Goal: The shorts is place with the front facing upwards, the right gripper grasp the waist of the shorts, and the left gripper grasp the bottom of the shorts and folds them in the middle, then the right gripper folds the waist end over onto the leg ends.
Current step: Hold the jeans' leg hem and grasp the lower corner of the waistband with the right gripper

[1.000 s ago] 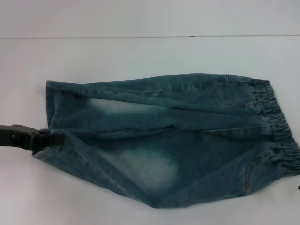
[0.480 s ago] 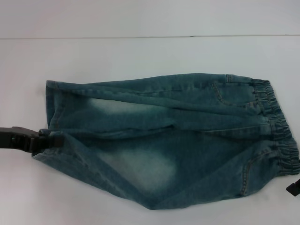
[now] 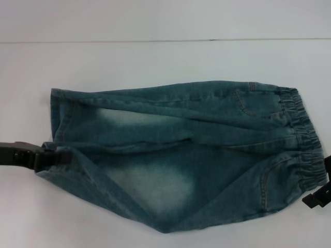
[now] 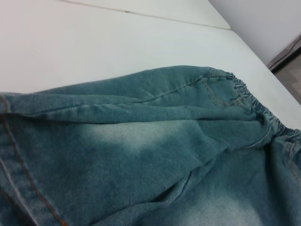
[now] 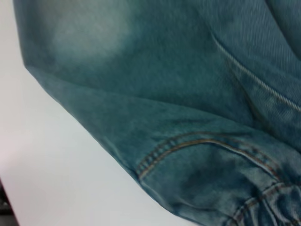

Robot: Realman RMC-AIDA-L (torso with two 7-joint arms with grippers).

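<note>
The shorts (image 3: 181,155) are lying flat on the white tabletop (image 3: 155,57), long axis running side to side: the leg ends (image 3: 54,129) toward the robot's left, the waist of the shorts (image 3: 305,144) toward its right. The left end effector (image 3: 57,156) is sitting at the near leg hem and seems to be pinching the denim, though I cannot tell for certain. The right end effector (image 3: 318,196) is showing just beside the near waistband corner; whether it is open or gripping, I cannot tell. Each arm is nearest its own end, so the lengthwise fold looks ready to begin.
</note>
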